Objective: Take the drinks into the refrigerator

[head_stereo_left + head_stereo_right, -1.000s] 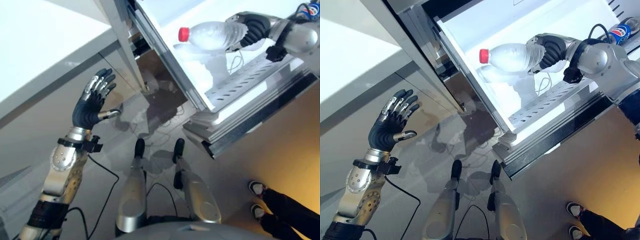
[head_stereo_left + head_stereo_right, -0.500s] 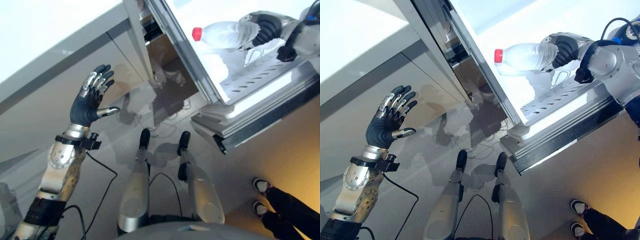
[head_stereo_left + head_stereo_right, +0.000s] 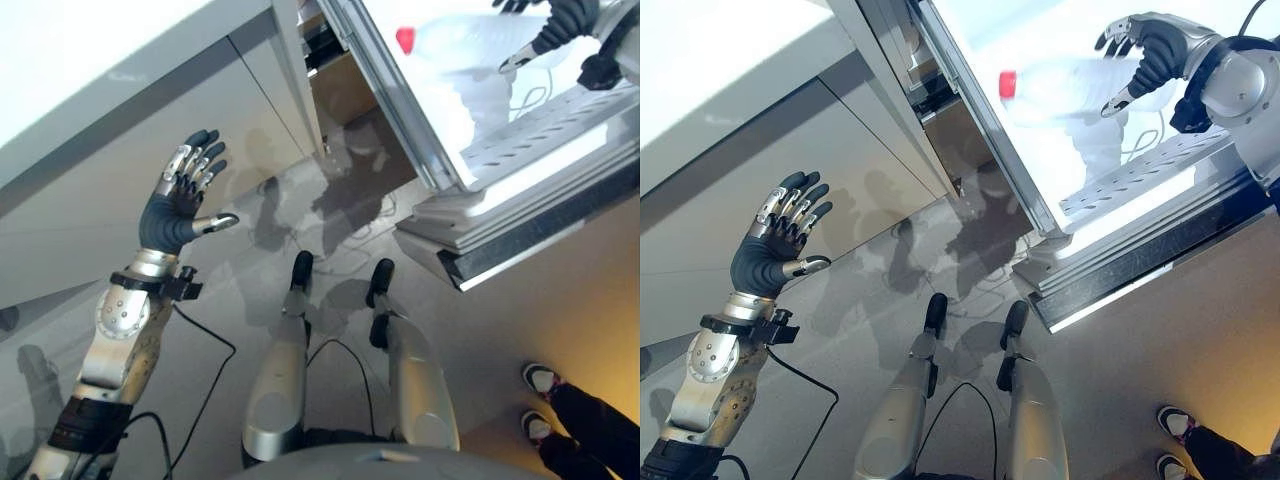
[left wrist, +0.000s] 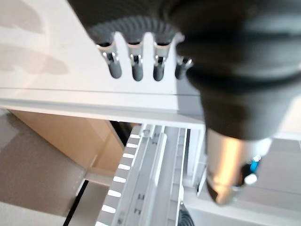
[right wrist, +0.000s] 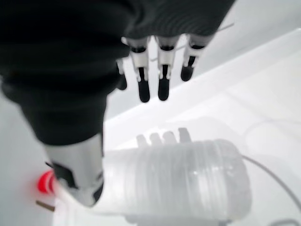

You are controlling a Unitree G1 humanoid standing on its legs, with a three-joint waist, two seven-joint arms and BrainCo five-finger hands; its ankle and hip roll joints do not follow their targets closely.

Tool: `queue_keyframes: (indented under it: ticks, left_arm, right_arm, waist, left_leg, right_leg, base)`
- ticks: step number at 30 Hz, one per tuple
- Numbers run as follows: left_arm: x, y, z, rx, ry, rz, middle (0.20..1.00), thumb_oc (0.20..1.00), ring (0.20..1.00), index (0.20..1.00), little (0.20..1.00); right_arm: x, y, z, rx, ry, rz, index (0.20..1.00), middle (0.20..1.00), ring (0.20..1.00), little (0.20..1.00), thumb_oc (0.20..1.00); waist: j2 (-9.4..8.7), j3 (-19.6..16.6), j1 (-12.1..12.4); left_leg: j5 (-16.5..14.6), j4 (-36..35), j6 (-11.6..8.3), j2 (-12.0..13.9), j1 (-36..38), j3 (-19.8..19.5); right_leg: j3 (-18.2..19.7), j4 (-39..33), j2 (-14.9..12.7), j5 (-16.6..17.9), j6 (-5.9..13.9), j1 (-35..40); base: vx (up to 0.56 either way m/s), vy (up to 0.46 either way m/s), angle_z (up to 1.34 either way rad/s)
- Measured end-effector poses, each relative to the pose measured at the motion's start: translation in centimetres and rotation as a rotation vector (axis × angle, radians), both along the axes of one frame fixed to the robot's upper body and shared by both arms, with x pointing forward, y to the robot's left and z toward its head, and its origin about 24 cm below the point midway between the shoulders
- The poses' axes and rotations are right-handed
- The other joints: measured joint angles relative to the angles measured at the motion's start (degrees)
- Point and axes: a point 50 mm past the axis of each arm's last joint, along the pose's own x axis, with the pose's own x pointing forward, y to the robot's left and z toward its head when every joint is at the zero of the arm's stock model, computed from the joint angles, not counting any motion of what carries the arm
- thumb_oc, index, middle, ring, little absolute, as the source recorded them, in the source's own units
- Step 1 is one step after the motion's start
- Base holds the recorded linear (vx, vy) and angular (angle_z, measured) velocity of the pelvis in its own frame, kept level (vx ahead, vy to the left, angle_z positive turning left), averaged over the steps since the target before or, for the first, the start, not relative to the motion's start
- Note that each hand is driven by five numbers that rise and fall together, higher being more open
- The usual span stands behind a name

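The right robot hand (image 3: 1155,50) was inside the open refrigerator (image 3: 1140,225), at about 1 o'clock in the right eye view. Its fingers (image 5: 160,75) were straight and spread, and its thumb (image 3: 1118,100) stood apart from them. The thumb lay against the side of the clear plastic water bottle (image 3: 1065,90); no finger was curled round the bottle. In the right wrist view the bottle (image 5: 174,179) lay on its side below the spread fingers, its ribbed body across the white refrigerator floor (image 5: 263,108) and its red cap (image 5: 45,182) at the end nearest the thumb. In the right eye view the red cap (image 3: 1007,85) pointed toward 9 o'clock, toward the refrigerator's side wall. A perforated white shelf rail (image 3: 1140,175) ran just beside the bottle, at its 5 o'clock side.

The left robot hand (image 3: 175,215) was raised at about 9 o'clock in the left eye view, well apart from the refrigerator, in front of a grey cabinet panel (image 3: 120,170). Its fingers (image 3: 195,165) were straight and fanned, with the thumb (image 3: 215,223) held out to the side; it held nothing.

A person's shoes (image 3: 540,400) stood on the floor (image 3: 330,230) at about 5 o'clock in the left eye view.
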Motion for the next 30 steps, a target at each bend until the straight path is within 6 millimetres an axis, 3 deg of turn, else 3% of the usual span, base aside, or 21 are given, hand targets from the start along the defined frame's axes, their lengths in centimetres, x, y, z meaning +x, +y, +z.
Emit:
queue_keyframes:
  ticks: [7, 13, 19, 24, 25, 27, 28, 29, 30]
  left_arm:
    - [0.0, 0.0, 0.1, 0.0, -0.004, 0.001, 1.0, 1.0, 1.0, 1.0, 1.0]
    - [0.0, 0.0, 0.1, 0.001, -0.004, -0.001, 1.0, 1.0, 1.0, 1.0, 1.0]
    - [0.2, -0.2, 0.4, 0.002, -0.02, -0.015, 1.0, 1.0, 1.0, 1.0, 1.0]
    - [0.4, -0.3, 0.7, -0.004, -0.034, -0.022, 1.0, 1.0, 1.0, 1.0, 1.0]
    - [0.4, -0.4, 0.6, -0.006, -0.029, -0.025, 1.0, 1.0, 1.0, 1.0, 1.0]
    - [0.0, 0.0, 0.3, -0.043, -0.034, 0.002, 1.0, 1.0, 1.0, 1.0, 1.0]
    - [-1.0, 1.5, 0.3, -0.02, -0.038, 0.072, 1.0, 1.0, 1.0, 1.0, 1.0]
    - [-1.7, 2.7, -0.2, -0.014, -0.015, 0.125, 1.0, 1.0, 1.0, 1.0, 1.0]
    - [-1.7, 2.7, 0.1, 0.0, -0.022, 0.122, 1.0, 1.0, 1.0, 1.0, 1.0]
  right_arm:
    - [0.0, 0.0, 0.2, 0.009, -0.013, 0.004, 1.0, 1.0, 1.0, 1.0, 1.0]
    - [0.3, -0.3, -1.1, 0.012, 0.018, -0.006, 1.0, 1.0, 1.0, 1.0, 1.0]
    - [-0.3, 1.2, -0.9, 0.008, 0.004, 0.075, 1.0, 1.0, 1.0, 1.0, 1.0]
    - [-5.0, 1.0, 1.5, 0.037, -0.127, 0.224, 1.0, 1.0, 1.0, 1.0, 1.0]
    - [-5.8, 0.6, 1.6, 0.056, -0.158, 0.232, 1.0, 1.0, 1.0, 1.0, 1.0]
    - [-7.8, -1.1, 0.3, 0.149, -0.228, 0.256, 1.0, 1.0, 1.0, 1.0, 1.0]
    - [-10.4, -3.3, -1.6, 0.268, -0.319, 0.268, 1.0, 1.0, 1.0, 1.0, 1.0]
    - [-11.2, -5.0, -3.1, 0.3, -0.311, 0.206, 1.0, 1.0, 1.0, 1.0, 1.0]
    - [-12.8, -7.1, -4.4, 0.332, -0.324, 0.124, 1.0, 1.0, 1.0, 1.0, 1.0]
  waist:
    - [0.91, -0.08, 0.07]
    - [0.99, -0.06, 0.06]
    - [1.08, -0.04, -0.45]
    - [0.98, -0.02, -1.58]
    - [0.73, 0.08, -3.05]
    - [-0.11, -0.1, -5.08]
    - [-1.45, -0.73, -6.88]
    - [-2.29, -1.87, -8.31]
    - [-2.41, -2.0, -7.75]
  left_leg:
    - [0.75, 0.23, -0.17, -0.2, 0.25, -0.39]
    - [1.58, 0.22, -0.5, -0.18, 0.83, -1.49]
    - [1.65, 0.21, -0.42, -0.27, 4.81, -1.39]
    - [1.22, 0.35, 0.08, -0.72, 8.41, -1.13]
    - [0.77, 1.01, 0.31, -0.77, 9.32, -0.36]
    - [-0.7, 2.35, 1.04, -0.81, 11.37, 1.84]
    - [-2.33, 2.85, 1.72, -0.74, 13.54, 2.87]
    - [-3.37, 3.56, 1.84, -0.53, 14.09, 4.09]
    - [-4.29, 4.12, 2.29, -0.62, 14.49, 4.86]
  right_leg:
    - [-0.28, 0.95, -0.23, 0.02, -0.05, 0.21]
    - [-1.04, 2.71, -0.52, -0.29, -0.52, 0.5]
    - [-0.98, 4.0, -0.88, -1.18, -0.42, 4.11]
    - [-0.75, 3.53, -1.12, -1.22, -0.24, 7.98]
    - [0.19, 3.24, -0.96, -1.11, -0.14, 9.07]
    - [2.25, 2.74, -0.58, -1.8, 0.8, 11.52]
    - [4.52, 1.97, 0.01, -2.32, 1.42, 13.67]
    - [4.92, 1.63, 0.07, -2.15, 1.79, 14.29]
    - [5.48, 1.25, 0.2, -2.16, 1.78, 14.85]
  base:
    - [-0.04, -0.017, 0.04]
    - [-0.04, 0.019, 0.09]
    - [-0.01, 0.043, 0.04]
    - [0.04, 0.087, 0.01]
    - [0.17, 0.179, 0.05]
    - [0.17, 0.147, -0.01]
    - [0.15, 0.152, -0.4]
    - [0.12, 0.116, -0.48]
    - [0.09, 0.117, -0.45]
